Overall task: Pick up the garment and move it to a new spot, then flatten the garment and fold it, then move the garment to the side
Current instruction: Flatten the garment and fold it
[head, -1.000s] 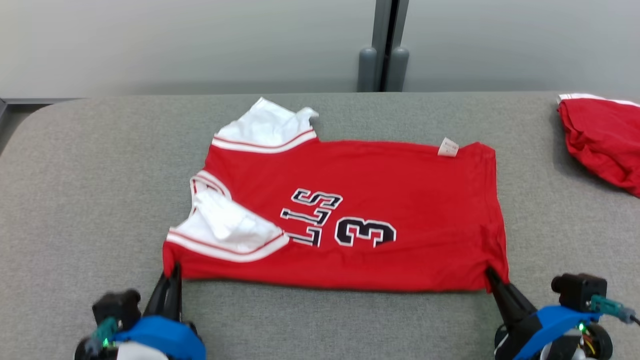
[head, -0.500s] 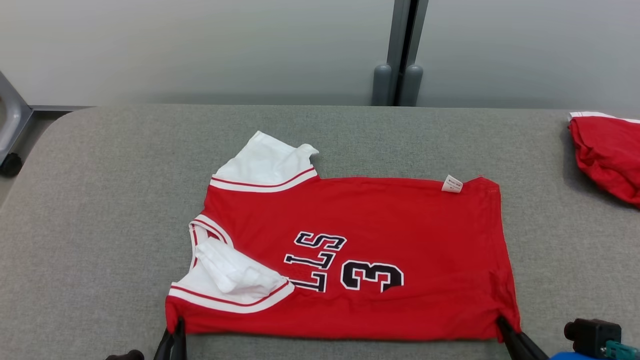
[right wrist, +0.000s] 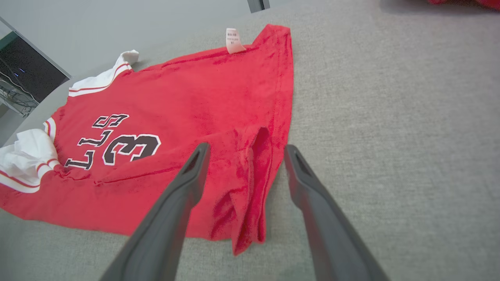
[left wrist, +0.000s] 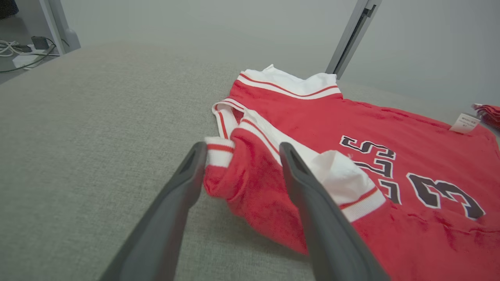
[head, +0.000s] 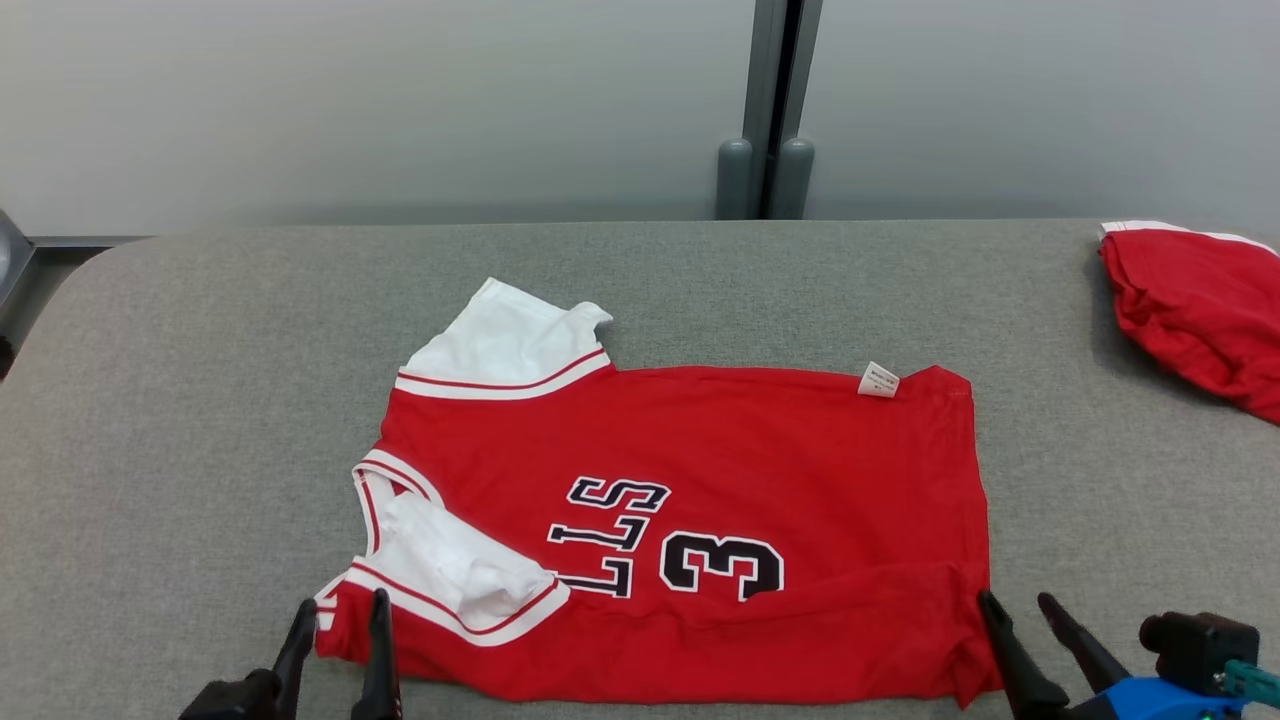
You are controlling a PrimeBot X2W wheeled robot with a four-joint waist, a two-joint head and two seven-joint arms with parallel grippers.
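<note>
Head view: red-and-white fabric jersey (head: 700,450) lies on grey cloth tabletop (head: 200,400); left tool (head: 342,600) and right tool (head: 1015,598), both parted, straddle its near corners.

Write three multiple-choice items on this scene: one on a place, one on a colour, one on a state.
1. In the head view, where on the table does the second red garment lie?
A. far right
B. far left
C. centre front

2. What colour are the sleeves of the jersey?
A. black
B. white
C. blue

3. How do the fingers of the left gripper and the right gripper stand?
A. shut on cloth
B. shut on nothing
C. open, with a jersey corner between each pair

Answers:
1 A: it lies at the table's right edge.
2 B: both sleeves are white with red trim.
3 C: each wrist view shows spread fingers with cloth lying between them.
</note>
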